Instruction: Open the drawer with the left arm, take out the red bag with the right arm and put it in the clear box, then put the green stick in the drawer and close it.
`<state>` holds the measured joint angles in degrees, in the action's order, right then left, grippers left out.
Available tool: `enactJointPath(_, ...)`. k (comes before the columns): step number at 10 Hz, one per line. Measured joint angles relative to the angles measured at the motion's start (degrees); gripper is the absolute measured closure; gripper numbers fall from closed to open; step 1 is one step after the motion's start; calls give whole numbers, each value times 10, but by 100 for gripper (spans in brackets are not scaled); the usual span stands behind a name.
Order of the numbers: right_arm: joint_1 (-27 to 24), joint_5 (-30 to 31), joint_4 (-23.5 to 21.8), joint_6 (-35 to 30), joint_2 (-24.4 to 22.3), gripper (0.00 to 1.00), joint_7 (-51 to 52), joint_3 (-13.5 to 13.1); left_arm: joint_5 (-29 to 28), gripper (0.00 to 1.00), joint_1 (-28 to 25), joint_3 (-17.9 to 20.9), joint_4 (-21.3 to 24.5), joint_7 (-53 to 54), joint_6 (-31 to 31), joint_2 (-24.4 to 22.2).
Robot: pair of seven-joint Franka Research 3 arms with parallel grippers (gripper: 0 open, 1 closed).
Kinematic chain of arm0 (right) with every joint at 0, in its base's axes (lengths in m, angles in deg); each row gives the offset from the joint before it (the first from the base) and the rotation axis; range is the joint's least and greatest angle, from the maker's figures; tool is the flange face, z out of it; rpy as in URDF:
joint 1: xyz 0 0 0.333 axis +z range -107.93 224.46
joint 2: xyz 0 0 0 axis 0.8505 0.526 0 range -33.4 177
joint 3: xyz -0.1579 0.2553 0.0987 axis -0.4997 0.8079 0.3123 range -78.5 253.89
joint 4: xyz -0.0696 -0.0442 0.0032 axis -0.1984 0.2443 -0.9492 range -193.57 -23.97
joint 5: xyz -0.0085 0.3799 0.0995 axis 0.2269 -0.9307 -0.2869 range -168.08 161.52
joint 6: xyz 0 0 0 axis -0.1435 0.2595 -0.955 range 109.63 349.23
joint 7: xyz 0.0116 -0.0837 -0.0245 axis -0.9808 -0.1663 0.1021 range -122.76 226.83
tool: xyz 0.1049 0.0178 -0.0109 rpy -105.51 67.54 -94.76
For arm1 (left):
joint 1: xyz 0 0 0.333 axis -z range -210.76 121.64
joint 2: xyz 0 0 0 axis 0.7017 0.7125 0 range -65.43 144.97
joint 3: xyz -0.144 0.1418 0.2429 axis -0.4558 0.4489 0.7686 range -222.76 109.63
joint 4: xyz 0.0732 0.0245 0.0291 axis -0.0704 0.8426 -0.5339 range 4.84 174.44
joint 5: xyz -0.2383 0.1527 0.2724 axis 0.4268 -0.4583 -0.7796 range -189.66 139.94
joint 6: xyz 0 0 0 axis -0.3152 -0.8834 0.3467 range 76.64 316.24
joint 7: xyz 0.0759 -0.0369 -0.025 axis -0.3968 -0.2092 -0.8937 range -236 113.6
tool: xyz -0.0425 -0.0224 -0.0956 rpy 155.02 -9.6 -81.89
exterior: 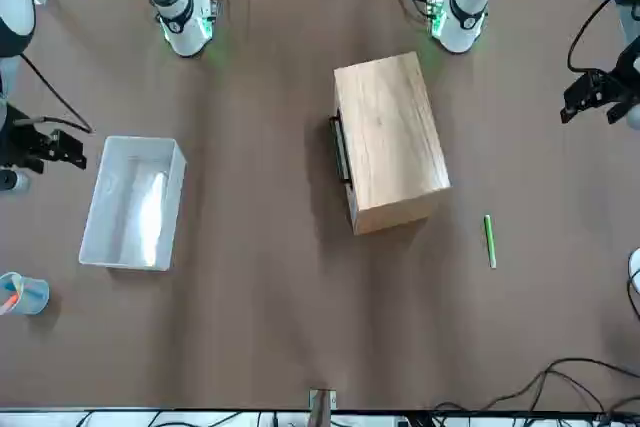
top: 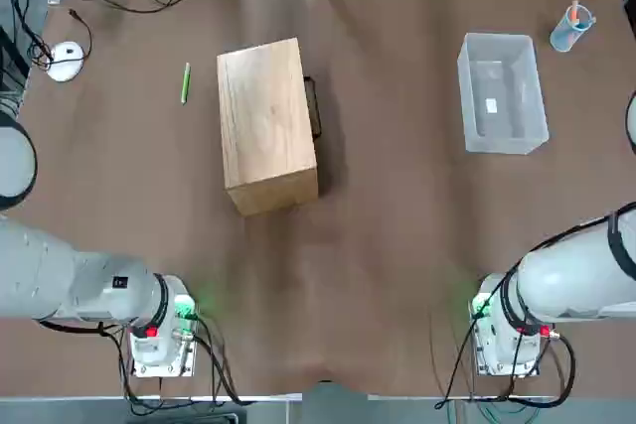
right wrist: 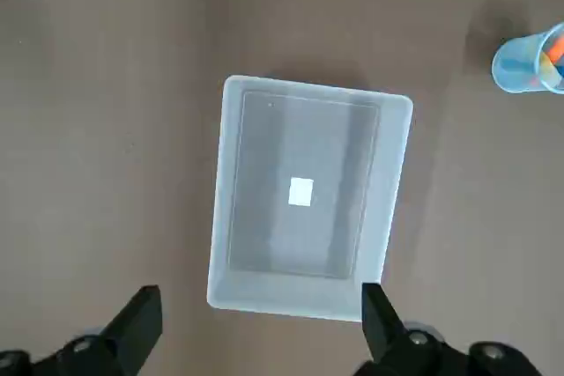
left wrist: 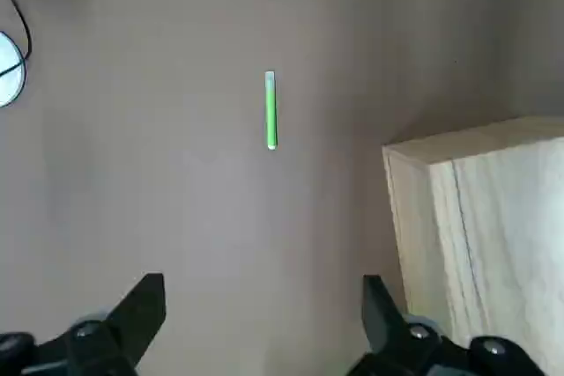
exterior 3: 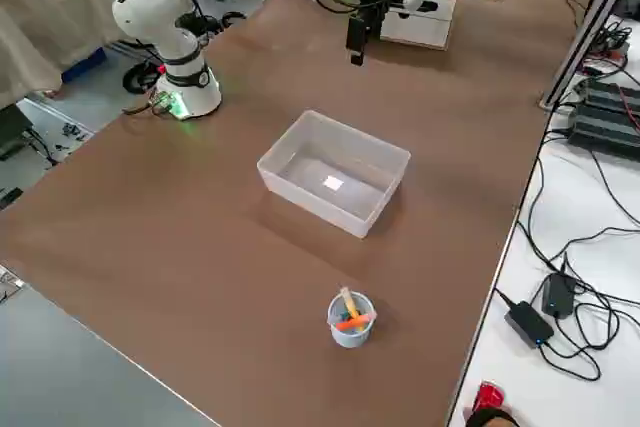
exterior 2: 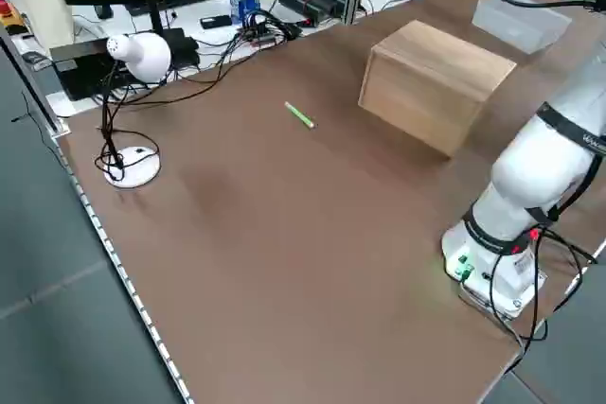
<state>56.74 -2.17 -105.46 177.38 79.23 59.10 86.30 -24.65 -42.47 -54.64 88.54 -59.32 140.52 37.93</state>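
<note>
Presumably both black two-finger grippers, left (left wrist: pixel 264 323) and right (right wrist: pixel 263 328), hover with fingers apart to keep the shut wooden drawer box (top: pixel 268 111) accessible.

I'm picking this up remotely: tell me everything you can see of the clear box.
The clear box is a translucent, plastic-looking rectangular bin with rounded corners and no lid. It sits upright on the table, open side up, right of the wooden box. A small white square shows at its bottom; otherwise it is empty. No fingers touch it.
</note>
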Motion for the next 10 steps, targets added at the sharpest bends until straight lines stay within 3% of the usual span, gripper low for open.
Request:
enactJointPath(6, 0, 0, 0, 0, 0, 0, 0, 0, 2, 1, 1, -9, 1, 0, 1, 0)
enactJointPath(10, 0, 0, 0, 2, 0, 0, 0, 0, 4, 0, 4, -137, 8, -74, 1, 14)
